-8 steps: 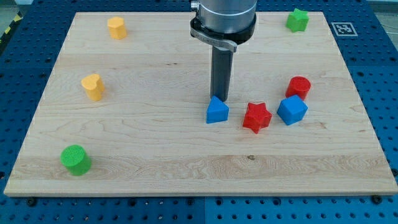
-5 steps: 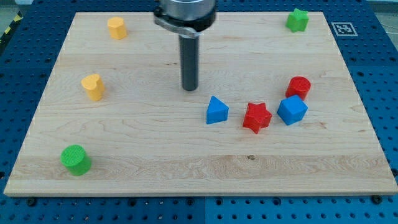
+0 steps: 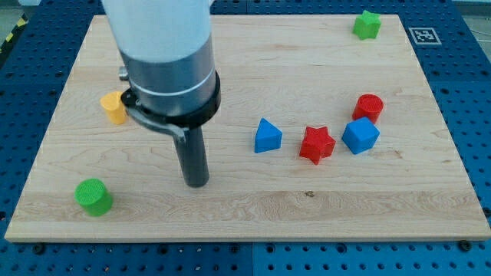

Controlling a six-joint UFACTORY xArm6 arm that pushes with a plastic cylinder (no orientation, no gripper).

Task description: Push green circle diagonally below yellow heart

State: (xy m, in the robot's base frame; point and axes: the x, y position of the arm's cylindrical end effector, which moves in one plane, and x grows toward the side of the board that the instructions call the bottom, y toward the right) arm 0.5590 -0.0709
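The green circle (image 3: 93,197) lies near the board's bottom left corner. The yellow heart (image 3: 113,107) lies at the left, above it, partly hidden behind the arm's body. My tip (image 3: 196,184) rests on the board to the right of the green circle, well apart from it, and below and right of the yellow heart.
A blue triangle (image 3: 267,136), a red star (image 3: 317,144), a blue cube (image 3: 360,136) and a red cylinder (image 3: 369,106) sit at centre right. A green star (image 3: 367,24) is at the top right. The arm hides the top left of the wooden board (image 3: 253,207).
My tip has moved from beside the blue triangle to the left and down towards the view's bottom. The arm now covers the yellow block at the top left. No block has moved.
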